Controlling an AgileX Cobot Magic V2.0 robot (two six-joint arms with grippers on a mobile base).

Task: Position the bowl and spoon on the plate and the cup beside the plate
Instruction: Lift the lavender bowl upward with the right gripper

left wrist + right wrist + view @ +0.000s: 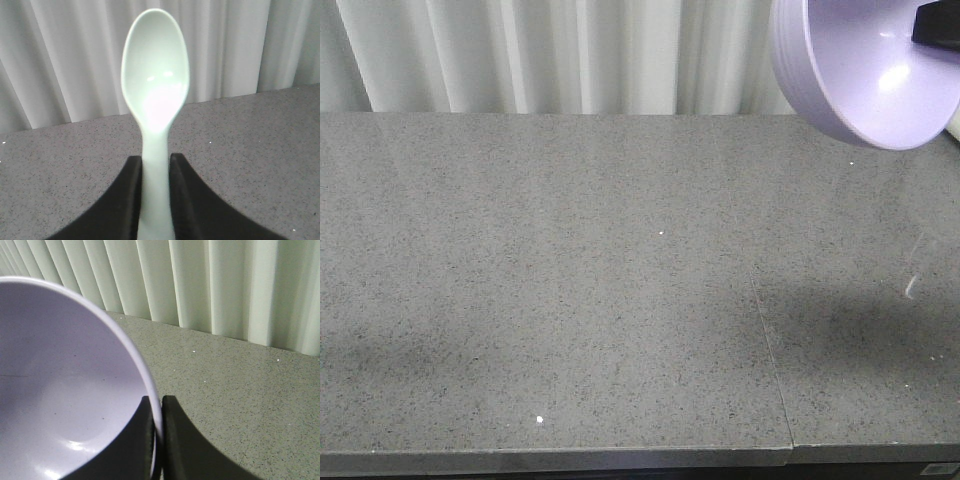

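Two of the task's things are held, one by each arm. The bowl (865, 70) hangs in the upper right corner of the front view, clear of the table and cut off by the frame edge, tipped so that its lavender inside faces the camera. Its rim runs between the two dark fingers (177, 440) of the right gripper (159, 400): one finger lies inside the bowl against the wall, the other outside, and both are pressed onto the thin rim with no gap showing. In the front view the inner finger appears as a black block near the bowl's upper edge.

In the left wrist view, the spoon (156, 95) stands lengthwise out of the left gripper (156, 159). The thick handle is pinched between the two black pads, one touching each side. The neck and the hollow of the scoop reach forward past the fingertips, with the hollow facing the camera.

Under both lies the grey speckled table (620, 300), with a seam running across its right part and a soft shadow beneath the bowl's side. A pale pleated curtain (570, 55) hangs behind the far edge.
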